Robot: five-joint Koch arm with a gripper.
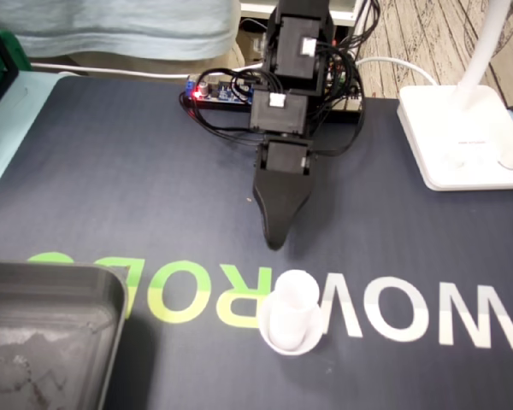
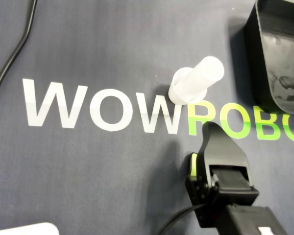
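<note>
1. White cup [image 1: 289, 314] pick-up is judged to be at the approach step: nothing is held, and the cup stands free on the mat.
2. Mat [image 1: 111, 171]: dark, covers the work surface and carries the WOWROBO lettering [image 2: 63, 105]. All places below are given from that lettering.
3. Tray [image 1: 60, 275]: dark grey, lies at the green end of the lettering and covers its last letter. Judged a likely drop-off point, but this is unconfirmed.
4. Lamp base [image 1: 462, 137]: white, beyond the white end of the lettering on the arm's side, well apart from it.
5. Arm [image 1: 282, 111]: black, reaches across the mat toward the middle of the lettering, with wiring bunched at its base.
6. Gripper [image 1: 275, 242]: tip low, just short of the lettering on the arm's side, near the cup but not touching it. The jaws are part open.
7. Cup, as the overhead view [image 2: 196, 81] confirms: upright, wider flange down, on the lettering where the white letters meet the green ones.
8. Next move, as judged: the jaws must be wide enough to straddle the cup's narrow body. The gripper should then advance over the lettering's near edge, low and centred. The cup looks light and tall, and contact from one jaw alone would likely tip it.
</note>
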